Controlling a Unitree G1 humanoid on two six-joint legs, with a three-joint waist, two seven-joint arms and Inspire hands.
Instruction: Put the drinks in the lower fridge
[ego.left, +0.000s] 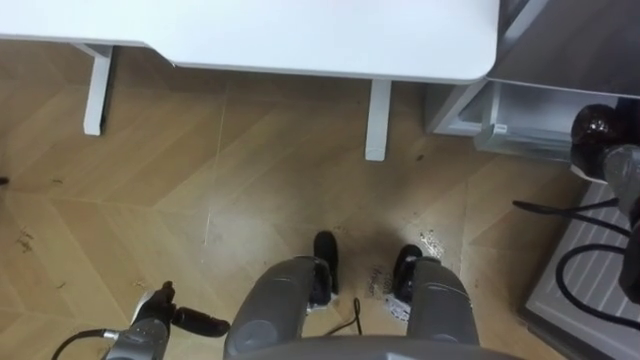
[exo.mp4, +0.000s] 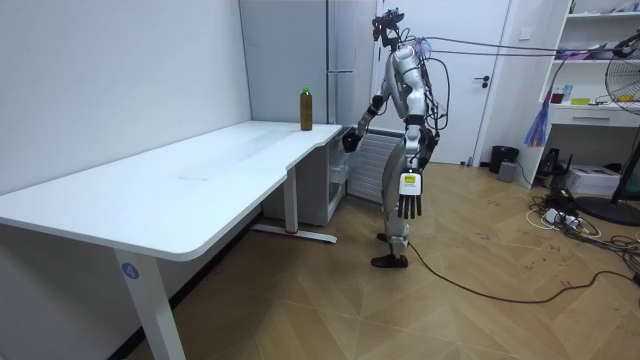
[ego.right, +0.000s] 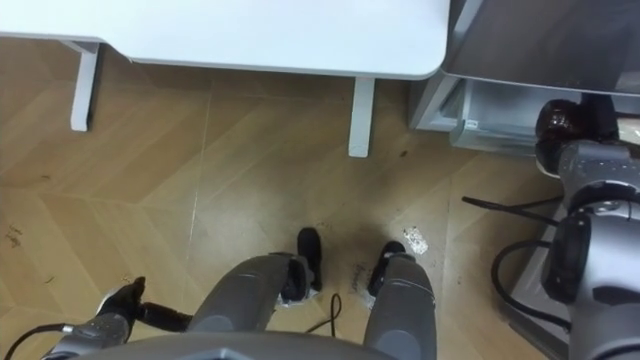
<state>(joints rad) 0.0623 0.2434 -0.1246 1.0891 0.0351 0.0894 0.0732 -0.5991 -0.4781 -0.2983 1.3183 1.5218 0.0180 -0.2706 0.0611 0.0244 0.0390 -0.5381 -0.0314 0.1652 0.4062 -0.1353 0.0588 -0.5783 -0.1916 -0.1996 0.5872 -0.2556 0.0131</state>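
A humanoid robot was seen standing on a wooden floor (ego.left: 150, 180), just off the far end of a long white bench (exo.mp4: 200, 170) and turned toward it. The drink, a bottle (exo.mp4: 306, 109) of brown liquid with a green cap, was set upright on the bench top near that far end, closer to the room-side edge. It was touched by neither robot hand. The left robot hand (exo.mp4: 410, 203) was hung straight down at the robot's side, on the side away from the bench, with its fingers held straight and open and nothing in it. The right robot hand (exo.mp4: 349, 141) was held about level with the bench top, just beyond the bench's far end. A tall grey fridge (exo.mp4: 345, 50) was placed behind that end. Whether the right robot hand's fingers were open or closed could not be told.
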